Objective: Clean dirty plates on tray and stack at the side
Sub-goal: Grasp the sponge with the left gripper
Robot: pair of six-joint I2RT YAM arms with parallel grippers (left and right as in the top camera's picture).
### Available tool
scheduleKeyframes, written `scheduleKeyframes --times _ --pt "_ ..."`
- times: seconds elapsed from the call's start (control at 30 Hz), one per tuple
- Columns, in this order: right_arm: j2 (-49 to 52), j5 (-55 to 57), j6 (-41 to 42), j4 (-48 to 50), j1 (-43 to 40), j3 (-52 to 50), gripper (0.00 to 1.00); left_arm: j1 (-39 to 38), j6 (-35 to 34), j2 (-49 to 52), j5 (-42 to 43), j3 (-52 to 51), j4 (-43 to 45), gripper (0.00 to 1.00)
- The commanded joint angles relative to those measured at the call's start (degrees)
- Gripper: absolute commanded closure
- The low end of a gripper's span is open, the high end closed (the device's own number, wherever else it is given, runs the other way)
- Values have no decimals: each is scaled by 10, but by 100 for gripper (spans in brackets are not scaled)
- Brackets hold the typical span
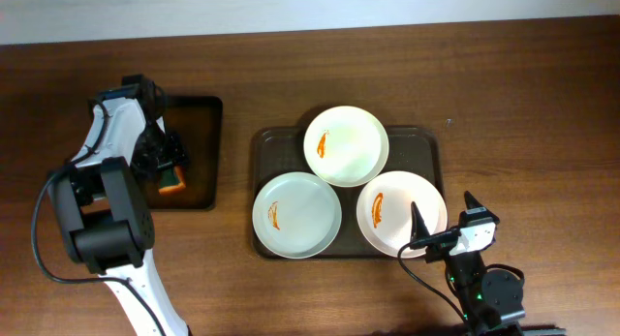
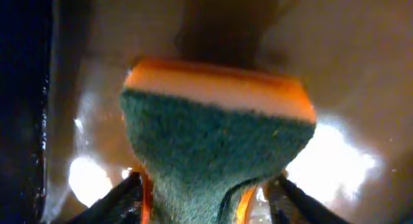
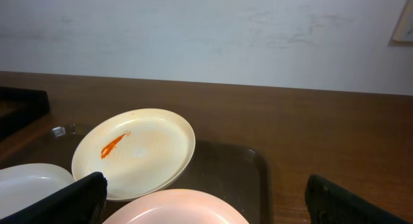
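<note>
Three white plates lie on the dark brown tray (image 1: 423,142), each with an orange smear: one at the back (image 1: 346,145), one at the front left (image 1: 296,215), one at the front right (image 1: 399,213). My left gripper (image 1: 170,171) is over the small black tray (image 1: 199,118) and is shut on a sponge (image 2: 213,133), green scrub side up with an orange layer. My right gripper (image 1: 441,220) is open and empty at the near edge of the front right plate (image 3: 174,208). The back plate (image 3: 135,152) shows ahead of it.
The small black tray sits left of the brown tray on the wooden table (image 1: 523,104). A light wall (image 3: 206,37) runs behind the table.
</note>
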Motion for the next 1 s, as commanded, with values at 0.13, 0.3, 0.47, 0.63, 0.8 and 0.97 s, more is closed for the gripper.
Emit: scheduleKeyframes --times 0.13,0.3,0.47,0.63,0.8,0.97 --pt "-4 7 -4 -3 -4 -3 2 3 -2 4 -4 1 15 100" --pt "-4 7 -4 -3 -4 -3 2 3 -2 4 -4 1 21 2" --pt "-4 7 -4 -3 -4 -3 2 3 -2 4 -4 1 57 0" --pt "-4 7 -4 -3 -4 -3 2 3 -1 4 -7 1 81 64" --pt "-4 7 -4 -3 -4 -3 2 3 -2 4 -8 1 81 100" --pt "-4 7 -4 -3 -4 -3 2 3 -2 4 -8 1 59 0"
